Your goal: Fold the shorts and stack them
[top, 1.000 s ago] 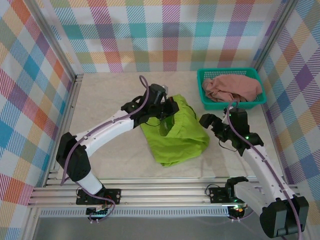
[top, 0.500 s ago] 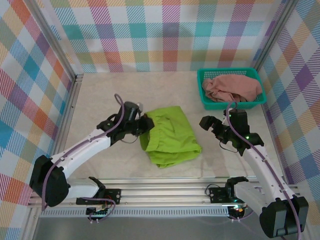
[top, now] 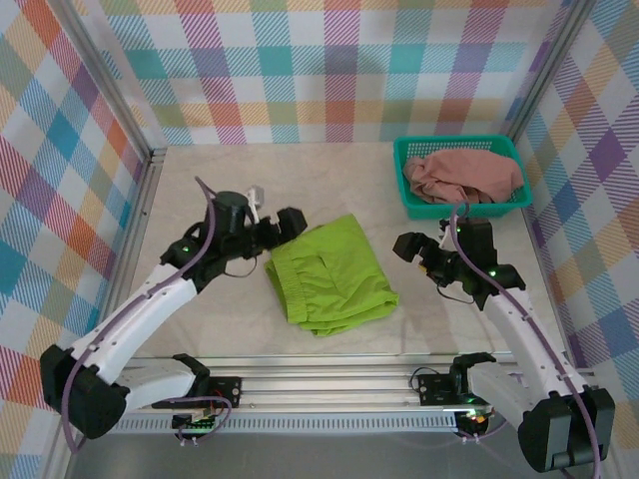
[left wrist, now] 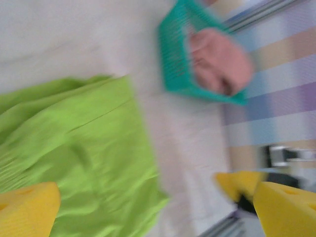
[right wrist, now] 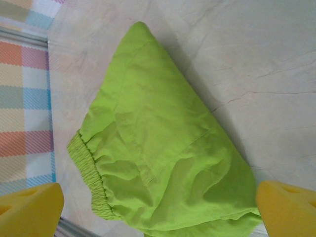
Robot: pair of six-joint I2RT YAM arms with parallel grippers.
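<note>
The lime green shorts (top: pixel 329 276) lie folded and flat on the middle of the table, elastic waistband toward the front-left. My left gripper (top: pixel 283 230) hovers at their back-left corner, open and holding nothing. In the blurred left wrist view the green shorts (left wrist: pixel 74 158) reach across the left half of the gap between my fingertips (left wrist: pixel 27 210). My right gripper (top: pixel 417 257) stands open just right of the cloth. From the right wrist, the green shorts (right wrist: pixel 163 163) lie below the open right gripper (right wrist: pixel 158 215). The salmon pink shorts (top: pixel 464 175) sit bunched in the teal basket (top: pixel 409 190).
The teal basket (left wrist: pixel 175 59) with the pink shorts (left wrist: pixel 219 59) stands at the back right corner. Checked walls and metal rails (top: pixel 140 230) enclose the table. Bare tabletop (top: pixel 200 180) stretches behind and to the left of the green cloth.
My left gripper opened and let go of the green shorts, then drew back to the left. The cloth dropped flat into a fold. The right arm barely moved.
</note>
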